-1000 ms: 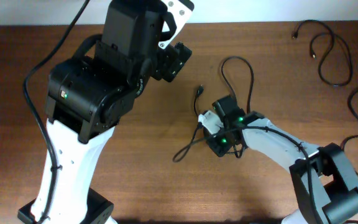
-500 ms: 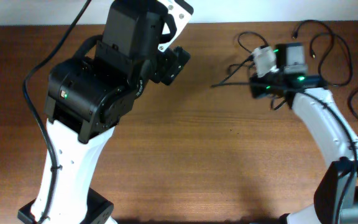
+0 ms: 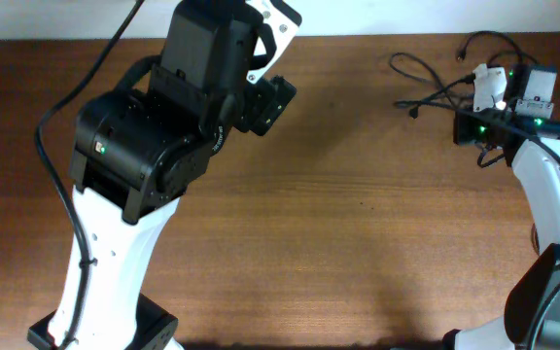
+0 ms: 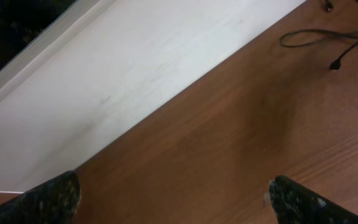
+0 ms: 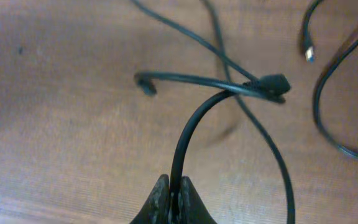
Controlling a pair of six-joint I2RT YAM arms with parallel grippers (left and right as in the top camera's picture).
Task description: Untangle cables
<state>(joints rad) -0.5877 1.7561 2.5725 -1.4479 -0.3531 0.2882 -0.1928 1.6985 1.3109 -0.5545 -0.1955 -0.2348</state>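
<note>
A brown wooden worktop (image 3: pixel 358 243) is filling the overhead view. The bulky black-and-white left arm (image 3: pixel 144 156) is leaning over the upper left of the frame, its hand (image 4: pixel 173 199) hanging with fingers spread wide apart above bare wood. The slimmer white right arm (image 3: pixel 552 185) is sitting at the upper right, its hand (image 5: pixel 171 198) pinching one black cable (image 5: pixel 188 127) between closed fingers. The other cables (image 5: pixel 317 99) are lying in loose curves around it, near the upper right corner.

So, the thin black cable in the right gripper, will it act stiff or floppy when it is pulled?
Probably floppy: the cable curves loosely away from the shut right gripper. Likely light, being so thin. It may snag, as it crosses another cable.
</note>
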